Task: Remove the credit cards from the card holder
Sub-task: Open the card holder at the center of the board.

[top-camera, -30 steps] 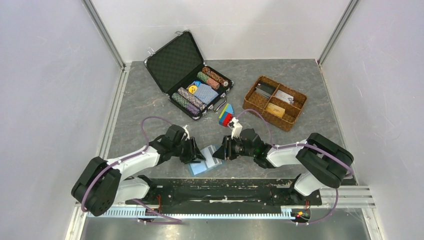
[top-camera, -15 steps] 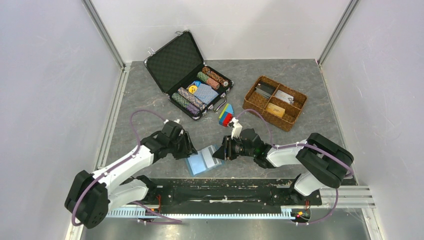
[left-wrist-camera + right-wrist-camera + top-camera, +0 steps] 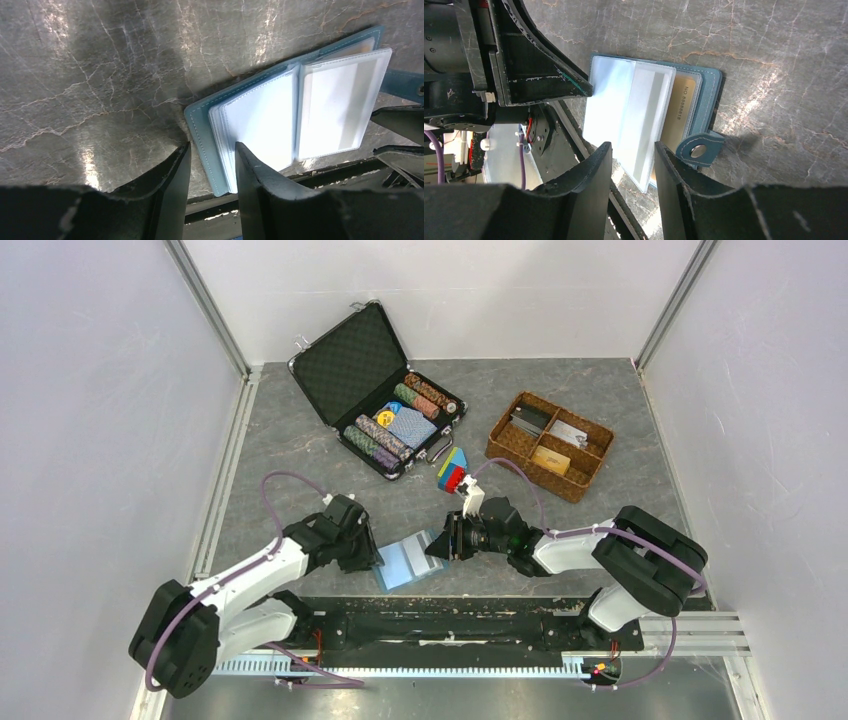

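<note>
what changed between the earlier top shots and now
The left end effector drew back to the robot's left, off the card holder, so the holder's left half now shows uncovered. Nothing was taken hold of: its jaws stand open beside the holder's left edge. The right end effector stayed at the holder's right edge, and the holder lies open in about the same spot.

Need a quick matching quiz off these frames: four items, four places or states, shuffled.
1. card holder
2. chip case
3. wicker tray
4. gold numbered card

A. far right, divided into compartments
B. tucked in a pocket of the holder
C. black, lid raised
D. spread open at the near edge

Pairs: 1-D, 2-C, 3-A, 4-B
</note>
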Available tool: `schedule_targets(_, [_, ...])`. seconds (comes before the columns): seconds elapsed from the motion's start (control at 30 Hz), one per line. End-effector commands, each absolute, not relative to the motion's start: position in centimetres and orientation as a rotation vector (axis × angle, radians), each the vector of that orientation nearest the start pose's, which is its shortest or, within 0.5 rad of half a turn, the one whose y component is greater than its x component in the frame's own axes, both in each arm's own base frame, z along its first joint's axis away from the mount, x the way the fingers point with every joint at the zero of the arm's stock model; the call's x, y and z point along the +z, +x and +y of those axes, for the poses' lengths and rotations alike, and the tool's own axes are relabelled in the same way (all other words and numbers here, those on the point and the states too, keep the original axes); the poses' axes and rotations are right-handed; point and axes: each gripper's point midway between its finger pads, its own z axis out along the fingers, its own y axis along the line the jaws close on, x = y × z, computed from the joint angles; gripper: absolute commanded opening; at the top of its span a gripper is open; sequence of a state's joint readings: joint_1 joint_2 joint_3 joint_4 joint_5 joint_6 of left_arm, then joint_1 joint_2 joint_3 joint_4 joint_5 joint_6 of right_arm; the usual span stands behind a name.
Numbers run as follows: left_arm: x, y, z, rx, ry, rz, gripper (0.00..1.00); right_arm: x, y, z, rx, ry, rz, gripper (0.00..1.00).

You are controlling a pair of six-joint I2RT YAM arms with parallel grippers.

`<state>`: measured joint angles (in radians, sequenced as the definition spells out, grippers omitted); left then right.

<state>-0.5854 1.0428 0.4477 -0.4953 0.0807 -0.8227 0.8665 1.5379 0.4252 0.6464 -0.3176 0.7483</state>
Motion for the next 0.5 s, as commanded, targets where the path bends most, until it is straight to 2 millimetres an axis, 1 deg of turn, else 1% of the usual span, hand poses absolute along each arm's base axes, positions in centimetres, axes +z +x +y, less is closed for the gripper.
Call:
schedule_targets(0.0, [2.2,15.8,-16.0,-0.575,-0.329,2.727,0.43,6.6,17.8,33.5,1.282,-0.371,2.203,0.4])
schedule_targets(0.07, [2.2,15.7,-16.7,-0.633,-0.313,2.719,0.39,6.4,17.9,33.4,1.269,-0.367,2.211,0.4])
schedule_targets(0.2, [2.5,15.5,-18.3,-0.776,-0.291,2.695,0.35,6.5,18.2,33.2,1.233,-0.364,2.211,0.4])
schedule_targets(0.47, [2.4,15.6,-19.3,-0.851,-0.278,2.687,0.32,6.0,18.7,32.7,1.164,-0.365,2.241,0.39])
